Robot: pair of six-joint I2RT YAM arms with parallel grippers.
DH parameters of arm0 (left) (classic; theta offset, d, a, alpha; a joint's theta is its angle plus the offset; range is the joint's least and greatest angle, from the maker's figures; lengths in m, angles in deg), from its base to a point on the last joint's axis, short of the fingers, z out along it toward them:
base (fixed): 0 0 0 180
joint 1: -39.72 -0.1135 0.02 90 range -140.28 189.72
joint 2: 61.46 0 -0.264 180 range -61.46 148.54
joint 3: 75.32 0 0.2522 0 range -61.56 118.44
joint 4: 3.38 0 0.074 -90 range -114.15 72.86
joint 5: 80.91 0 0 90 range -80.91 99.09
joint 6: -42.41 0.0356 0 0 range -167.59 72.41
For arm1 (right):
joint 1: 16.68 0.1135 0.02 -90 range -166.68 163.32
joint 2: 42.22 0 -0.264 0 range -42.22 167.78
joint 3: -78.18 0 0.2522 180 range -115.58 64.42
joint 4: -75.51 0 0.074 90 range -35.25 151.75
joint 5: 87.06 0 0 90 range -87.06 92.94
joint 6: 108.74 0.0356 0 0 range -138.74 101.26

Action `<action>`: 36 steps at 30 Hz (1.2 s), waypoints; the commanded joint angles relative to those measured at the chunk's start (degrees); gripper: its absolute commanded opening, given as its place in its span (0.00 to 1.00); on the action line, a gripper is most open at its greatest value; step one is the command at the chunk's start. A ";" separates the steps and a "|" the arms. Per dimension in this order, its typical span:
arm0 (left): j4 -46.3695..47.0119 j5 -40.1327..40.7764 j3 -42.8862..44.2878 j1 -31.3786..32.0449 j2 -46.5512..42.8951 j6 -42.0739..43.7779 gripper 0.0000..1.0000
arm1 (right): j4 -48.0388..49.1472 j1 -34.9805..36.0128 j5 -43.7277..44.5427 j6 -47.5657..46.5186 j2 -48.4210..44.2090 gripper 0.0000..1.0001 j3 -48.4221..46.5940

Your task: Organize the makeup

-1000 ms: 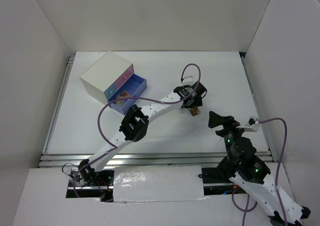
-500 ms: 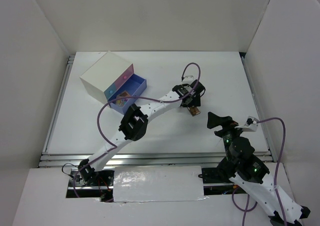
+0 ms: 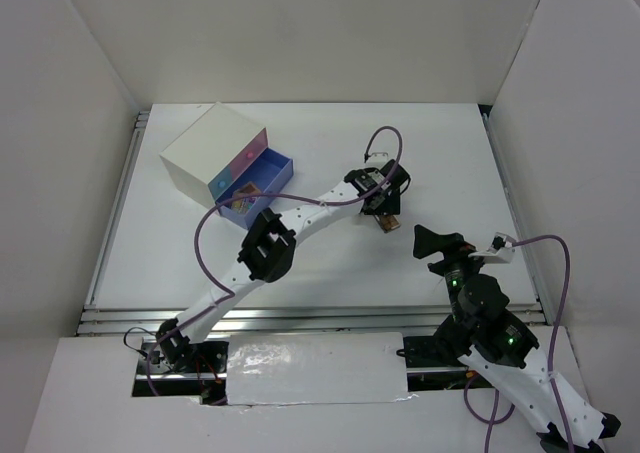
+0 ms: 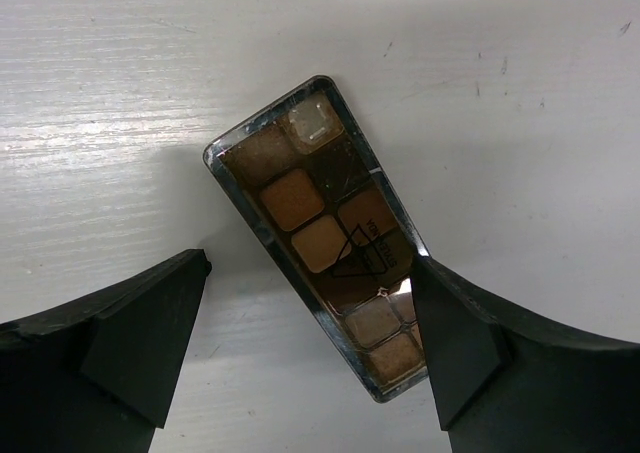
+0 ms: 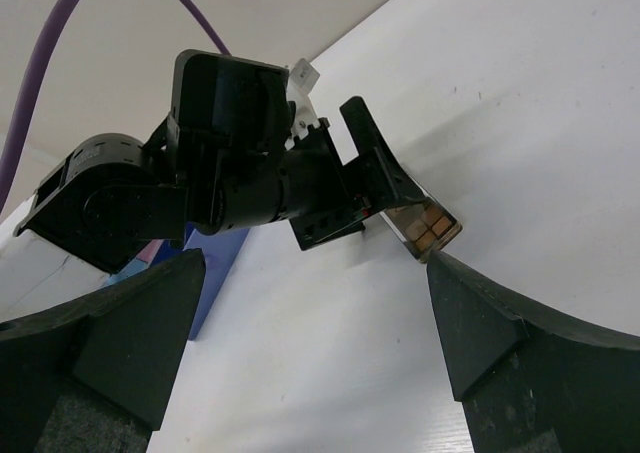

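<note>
Starting at the left of the overhead view, a white box [image 3: 200, 151] sat askew on the table [image 3: 330, 268], its blue drawer [image 3: 268, 178] pulled out toward the middle. A small item [image 3: 246, 188] lay in the drawer, too small to identify.

Right of centre, the left gripper [image 3: 386, 213] pointed down at the long eyeshadow palette [image 3: 390, 224], which it mostly hid from above; only a brown sliver showed. The left wrist camera gave the clear look: the palette [image 4: 320, 238] lay flat and slanted on the white surface, its brown and tan pans visible, and its lower corner was cut off by the right-hand finger [image 4: 470, 353]. The left gripper [image 4: 310, 268] was spread apart and straddled the palette. The other finger [image 4: 150, 343] stood clear of it, while contact on the right-hand side could not be judged.

Farther right, the right gripper [image 3: 440, 243] hung above bare table, well short of the palette. Its own camera showed its fingers [image 5: 130, 333] splayed wide with nothing between them, and beyond them one end of the palette [image 5: 430, 228] peeked from under the left gripper [image 5: 375, 188].
</note>
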 commanded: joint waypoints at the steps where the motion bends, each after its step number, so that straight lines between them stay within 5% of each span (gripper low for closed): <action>1: -14.65 -3.19 -3.51 -1.91 6.84 2.68 0.97 | 0.40 -0.12 0.74 0.07 -19.34 1.00 -0.23; 9: -19.42 1.82 -15.35 -3.76 7.02 6.38 0.98 | 0.23 -0.20 0.83 0.16 -19.43 1.00 -0.31; 13: -12.31 1.29 -29.92 -4.38 -0.60 6.47 0.99 | 0.58 -0.12 0.74 -0.01 -19.34 1.00 -0.14; 19: 0.23 -0.02 -36.99 -2.36 -16.41 5.41 0.99 | 1.45 -0.03 0.74 -0.19 -17.94 0.99 0.13; 26: 10.11 -3.10 -28.84 0.98 -22.34 2.69 0.99 | 1.19 -0.03 2.15 -0.10 -17.94 0.99 -0.14; 36: 5.37 -1.44 -4.84 1.95 -7.33 -3.29 0.99 | 0.40 0.06 3.29 0.51 -17.06 0.99 -0.40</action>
